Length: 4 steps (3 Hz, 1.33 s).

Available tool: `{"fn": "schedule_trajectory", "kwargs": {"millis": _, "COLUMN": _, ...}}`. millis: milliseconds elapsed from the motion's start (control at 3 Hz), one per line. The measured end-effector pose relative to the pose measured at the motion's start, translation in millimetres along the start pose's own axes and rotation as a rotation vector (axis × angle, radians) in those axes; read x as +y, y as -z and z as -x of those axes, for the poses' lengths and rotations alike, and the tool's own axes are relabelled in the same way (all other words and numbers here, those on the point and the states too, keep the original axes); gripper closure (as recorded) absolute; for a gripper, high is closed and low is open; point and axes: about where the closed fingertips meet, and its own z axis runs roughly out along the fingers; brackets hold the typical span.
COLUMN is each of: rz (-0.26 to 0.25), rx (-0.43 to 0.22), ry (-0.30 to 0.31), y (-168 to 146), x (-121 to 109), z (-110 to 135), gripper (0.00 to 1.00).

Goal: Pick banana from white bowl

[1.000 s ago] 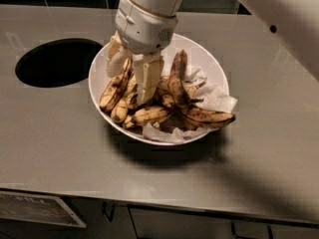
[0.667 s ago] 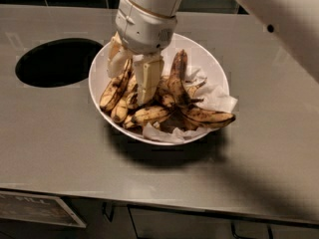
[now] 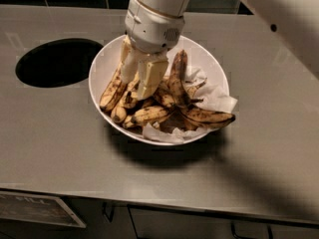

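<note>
A wide glossy white bowl (image 3: 102, 63) stands on the grey counter and holds several overripe, brown-blotched bananas on crumpled white paper. A long curved dark-tipped banana (image 3: 207, 116) lies along the bowl's front right and sticks out over the rim. Another dark banana (image 3: 177, 76) lies along the middle. My gripper (image 3: 140, 91) hangs from the white arm and is lowered into the left half of the bowl, among the yellower bananas (image 3: 112, 91) there, left of the long curved banana. Its tips are down among the fruit.
A round dark hole (image 3: 57, 61) is cut in the counter just left of the bowl. White paper (image 3: 217, 96) lines the bowl's right side. The counter's front edge runs along the bottom, with cabinet fronts below. A dark tiled wall stands behind.
</note>
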Motion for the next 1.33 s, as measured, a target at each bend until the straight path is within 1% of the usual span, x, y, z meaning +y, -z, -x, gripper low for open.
{"fn": "schedule_trajectory", "kwargs": {"millis": 333, "rz": 0.008, "rx": -0.005, "ry": -0.037, "y": 0, "x": 1, "z": -4, "gripper": 0.47}}
{"fn": "schedule_trajectory", "kwargs": {"millis": 667, "rz": 0.020, "rx": -0.015, "ry": -0.046, "y": -3, "x": 0, "z": -5, "gripper": 0.48}}
{"fn": "schedule_trajectory", "kwargs": {"millis": 1333, "rz": 0.055, "rx": -0.038, "ry": -0.027, "y": -12, "x": -6, "z": -3, "gripper": 0.48}}
